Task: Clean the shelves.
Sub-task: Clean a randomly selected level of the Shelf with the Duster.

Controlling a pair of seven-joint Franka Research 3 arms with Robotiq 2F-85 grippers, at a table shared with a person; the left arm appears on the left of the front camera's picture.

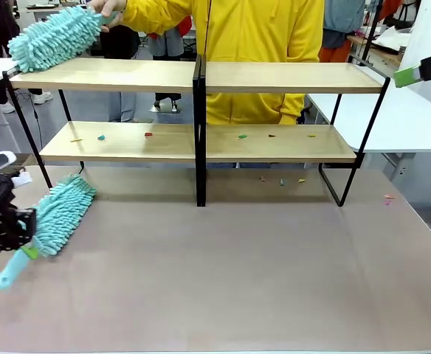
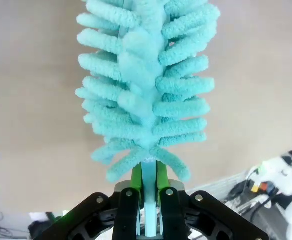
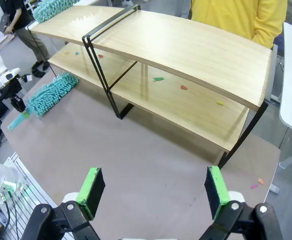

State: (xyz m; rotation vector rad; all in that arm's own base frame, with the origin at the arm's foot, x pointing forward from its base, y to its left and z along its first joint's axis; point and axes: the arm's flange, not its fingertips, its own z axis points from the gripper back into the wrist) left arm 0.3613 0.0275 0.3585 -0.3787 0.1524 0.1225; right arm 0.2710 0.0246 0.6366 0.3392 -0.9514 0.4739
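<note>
Shelves (image 1: 289,77), two joined two-tier racks of light wooden boards on thin black metal frames, stand across the far half of the brown tabletop (image 1: 238,280). Nearest me, my left gripper (image 2: 148,187) is clamped on the pale-blue handle of a fluffy turquoise microfibre duster (image 1: 60,214), whose head lies on the tabletop just before the left rack. My right gripper (image 3: 155,187) hangs spread wide, holding nothing. Small coloured scraps (image 1: 148,134) dot the lower boards. Beyond, a person in a yellow top (image 1: 260,29) holds a second turquoise duster (image 1: 53,37) on the upper left board.
</note>
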